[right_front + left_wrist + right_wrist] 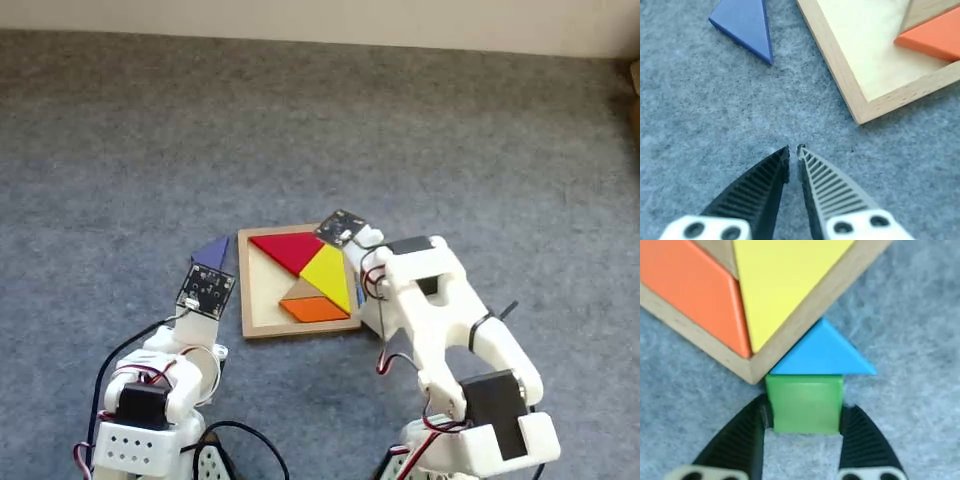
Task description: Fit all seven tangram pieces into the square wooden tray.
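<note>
Right gripper (804,412), clamped on the green square (804,395) off the tray (837,280) at its near right corner, should lift clear of the touching blue triangle (822,352) before crossing the rim.

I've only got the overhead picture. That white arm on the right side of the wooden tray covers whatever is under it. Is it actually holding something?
Observer: Yes. Its wrist view shows the right gripper shut on a green square, just outside a corner of the tray.
Visitor: Is another piece hiding there?
Observer: A light blue triangle lies against the tray's outer edge, touching the green square.
Visitor: And the other arm?
Observer: The left gripper is shut and empty over the carpet, short of the dark blue triangle.
</note>
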You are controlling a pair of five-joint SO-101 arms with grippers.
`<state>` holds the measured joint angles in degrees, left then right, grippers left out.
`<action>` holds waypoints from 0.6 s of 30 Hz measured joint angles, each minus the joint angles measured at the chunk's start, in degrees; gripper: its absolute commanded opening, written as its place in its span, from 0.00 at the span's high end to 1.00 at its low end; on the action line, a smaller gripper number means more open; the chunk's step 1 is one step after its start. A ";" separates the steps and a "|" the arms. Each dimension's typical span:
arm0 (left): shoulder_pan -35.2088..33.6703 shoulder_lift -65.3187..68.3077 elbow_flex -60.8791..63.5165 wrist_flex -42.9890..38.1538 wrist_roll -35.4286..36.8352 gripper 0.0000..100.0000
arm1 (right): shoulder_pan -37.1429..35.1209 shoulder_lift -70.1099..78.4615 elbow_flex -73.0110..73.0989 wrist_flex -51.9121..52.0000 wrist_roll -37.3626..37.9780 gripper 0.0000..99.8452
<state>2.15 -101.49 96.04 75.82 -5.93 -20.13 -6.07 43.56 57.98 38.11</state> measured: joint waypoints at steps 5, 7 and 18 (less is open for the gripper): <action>0.00 0.00 0.00 0.00 0.00 0.95 | -0.44 -7.74 0.09 4.40 0.00 0.95; 0.00 0.00 0.00 0.00 0.00 0.95 | -0.44 -11.34 0.18 5.89 0.00 0.95; 0.00 0.00 0.00 0.00 0.00 0.95 | -1.05 -20.66 0.18 7.12 -6.24 0.95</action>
<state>2.15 -101.49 96.04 75.82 -5.93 -21.19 -26.73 43.74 65.10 31.87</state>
